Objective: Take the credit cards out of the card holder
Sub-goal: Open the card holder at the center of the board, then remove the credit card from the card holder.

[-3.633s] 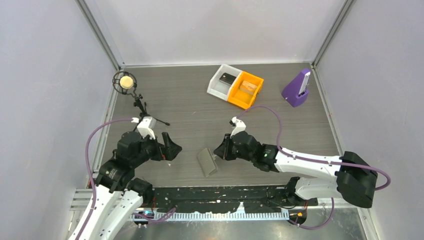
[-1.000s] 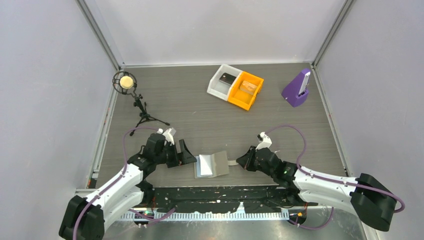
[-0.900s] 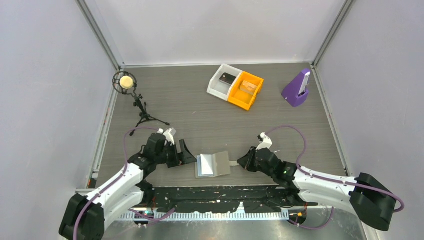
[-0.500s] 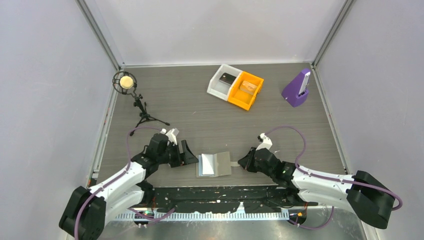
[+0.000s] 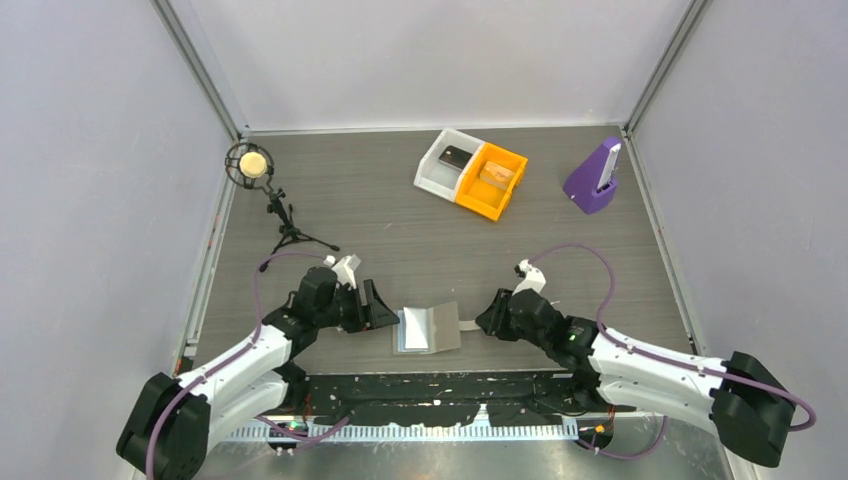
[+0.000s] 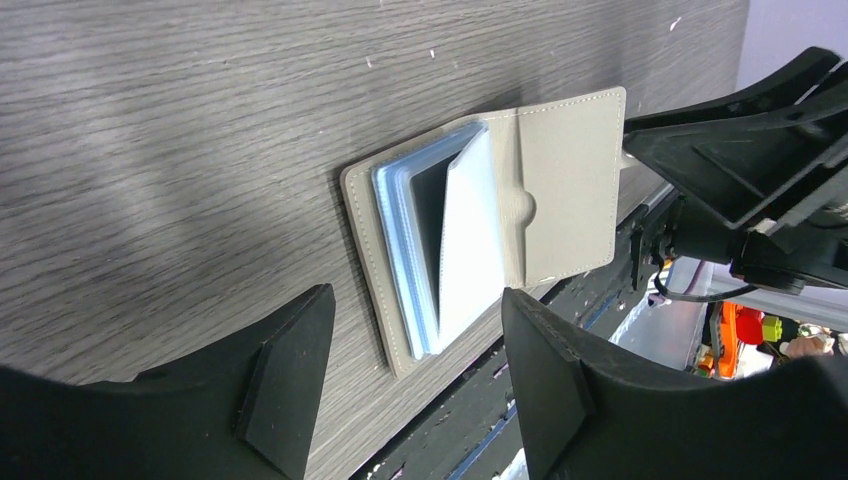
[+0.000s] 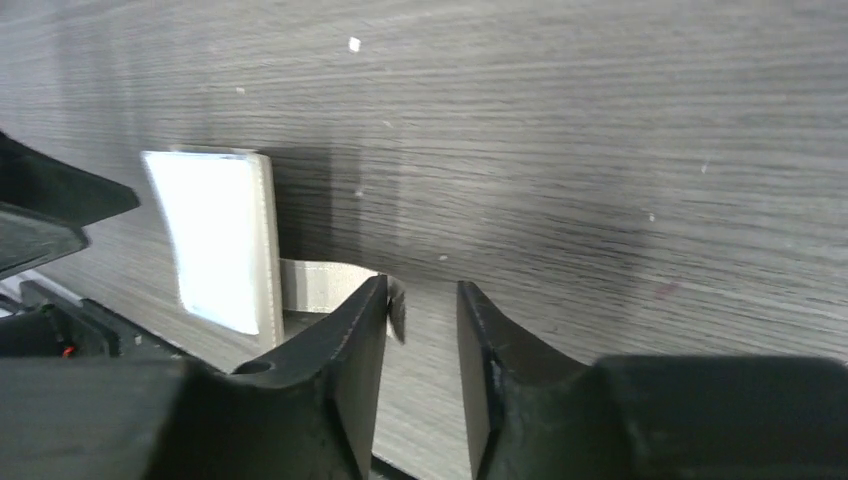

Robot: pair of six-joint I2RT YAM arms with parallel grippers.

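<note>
left arm: reaches low across the surface from its base, wrist level, nose aimed side-on at the card holder.
left end effector: released, jaws spread wide. It sits just beside the card holder on the sleeve side. In the wrist view its fingers frame the holder. Touching or not, cannot tell.
right arm: mirror pose, long white link laid low, wrist aimed at the card holder from the opposite side.
right end effector: not clenched, jaws a narrow gap apart with bare surface visible between them. The tab runs from the card holder to one of the fingers, and its end pokes into the gap. It is not pinched from both sides.
card holder position: flat on the surface between the two end effectors, close to the near edge.
card holder look: open like a book, grey-beige cover with a stitched rim. The half nearer the left end effector carries a stack of clear light-blue sleeves. The top sleeve stands up tilted and the rest lie flat. Dark patch between the sleeves, card or shadow, cannot tell. The other half is bare cover.
background: white bin and orange bin touching side by side, purple stand, mic on tripod. All are well beyond the card holder.
</note>
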